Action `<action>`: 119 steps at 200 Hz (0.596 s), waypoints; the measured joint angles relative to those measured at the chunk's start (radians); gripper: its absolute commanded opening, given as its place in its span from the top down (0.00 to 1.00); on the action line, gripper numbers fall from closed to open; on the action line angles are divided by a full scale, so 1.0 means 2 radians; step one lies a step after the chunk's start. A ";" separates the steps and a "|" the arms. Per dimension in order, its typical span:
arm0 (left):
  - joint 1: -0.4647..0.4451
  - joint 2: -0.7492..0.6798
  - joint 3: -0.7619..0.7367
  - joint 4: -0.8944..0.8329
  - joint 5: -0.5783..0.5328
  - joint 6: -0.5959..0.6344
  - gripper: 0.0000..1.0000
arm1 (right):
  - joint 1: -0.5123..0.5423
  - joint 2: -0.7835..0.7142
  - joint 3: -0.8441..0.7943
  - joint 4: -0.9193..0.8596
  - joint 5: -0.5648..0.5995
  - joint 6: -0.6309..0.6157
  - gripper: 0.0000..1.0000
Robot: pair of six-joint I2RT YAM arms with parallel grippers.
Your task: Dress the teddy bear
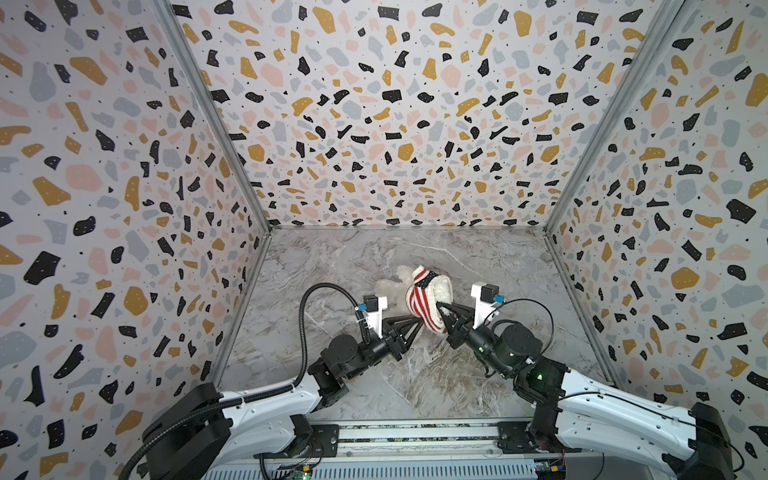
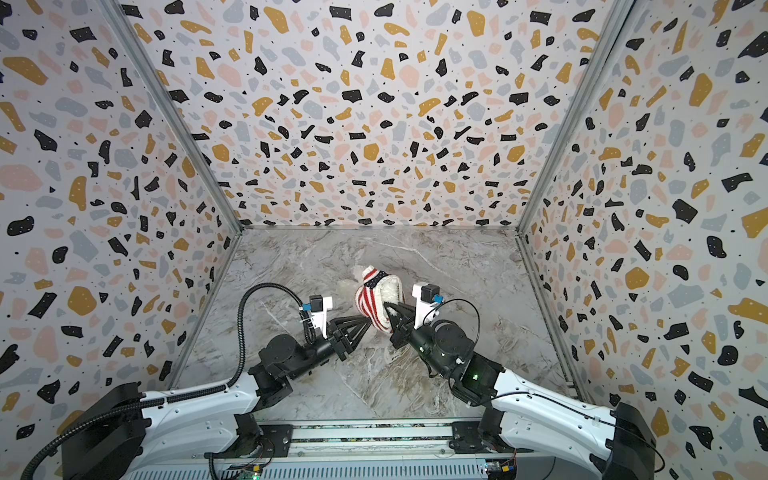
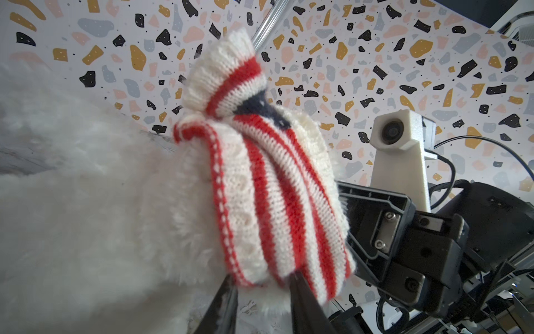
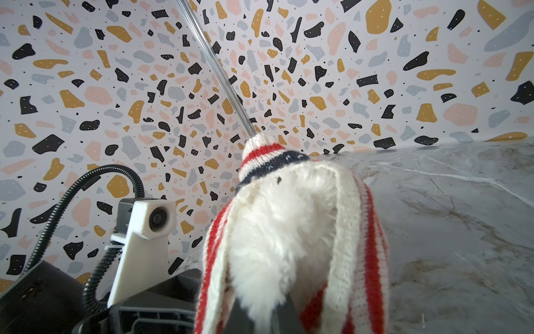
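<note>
The teddy bear (image 1: 388, 289) (image 2: 345, 286) is held up above the marble table, white and fluffy. A red-and-white striped sweater (image 1: 419, 299) (image 2: 370, 299) is bunched around part of it, one sleeve sticking up. My left gripper (image 1: 420, 322) (image 3: 261, 279) is open, and its fingertips touch the sweater's (image 3: 274, 188) lower hem beside the bear's fur (image 3: 101, 202). My right gripper (image 1: 439, 306) (image 4: 260, 312) reaches into the sweater's (image 4: 372, 260) opening. It is shut on a tuft of the bear (image 4: 283, 225).
Terrazzo-patterned walls (image 1: 374, 124) close in the marble table (image 1: 478, 257) at the back and on both sides. A metal rail (image 1: 415, 432) runs along the front edge. Both arms meet near the table's middle, their wrist camera mounts close together.
</note>
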 measured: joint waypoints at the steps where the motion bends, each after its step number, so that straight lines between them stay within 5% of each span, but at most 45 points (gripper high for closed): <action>1: 0.000 0.000 0.000 0.001 0.000 0.000 0.64 | 0.000 0.000 0.000 0.000 0.000 0.000 1.00; 27: -0.008 0.000 0.010 0.009 0.004 -0.001 0.57 | 0.000 0.000 0.000 0.003 0.000 0.002 1.00; 119: -0.051 0.001 0.045 -0.005 0.005 0.031 0.70 | -0.005 -0.007 -0.005 0.012 0.000 0.014 1.00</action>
